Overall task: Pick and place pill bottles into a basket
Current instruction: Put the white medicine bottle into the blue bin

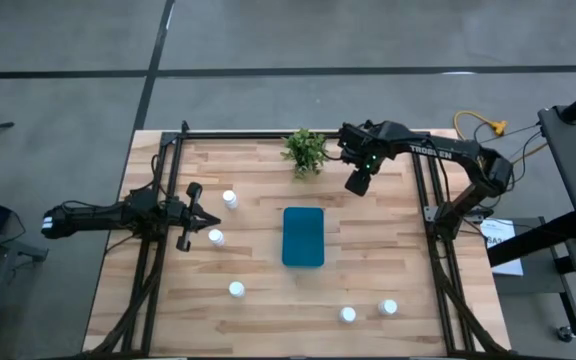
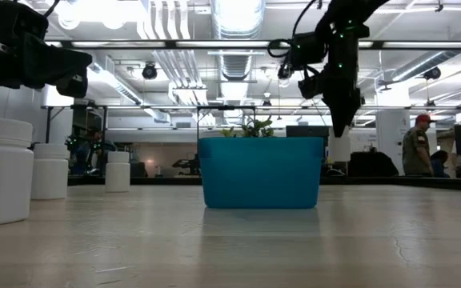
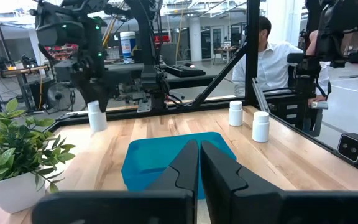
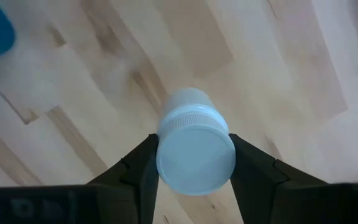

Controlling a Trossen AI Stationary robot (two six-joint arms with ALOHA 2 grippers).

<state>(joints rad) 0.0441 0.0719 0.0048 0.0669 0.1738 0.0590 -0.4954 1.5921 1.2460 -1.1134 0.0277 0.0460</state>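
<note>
Right gripper (image 4: 193,163): we see its two dark fingers (image 4: 138,169) pressed on both sides of a white pill bottle (image 4: 194,143), so it is clamped on this bottle, with the cap facing the wrist camera.
Held bottle: we see it above the wooden table (image 1: 268,310), not touching it, near the potted plant (image 1: 305,151) and beyond the far end of the basket (image 1: 303,237).
Right arm pose: we see it reach from the right side of the table toward the plant, with the wrist bent down so the gripper points at the table top.
Left gripper (image 3: 199,163): we see its fingers together, with nothing between them.
Left arm pose: we see it stretched low and level from the left edge, pointing at the basket.
Other bottles: we count five on the table, two near the left gripper (image 1: 229,199) (image 1: 216,237), one nearer the front (image 1: 236,289), two at the front right (image 1: 348,315) (image 1: 389,308).
Basket: we see it in the middle of the table, teal, all bottles outside it.
</note>
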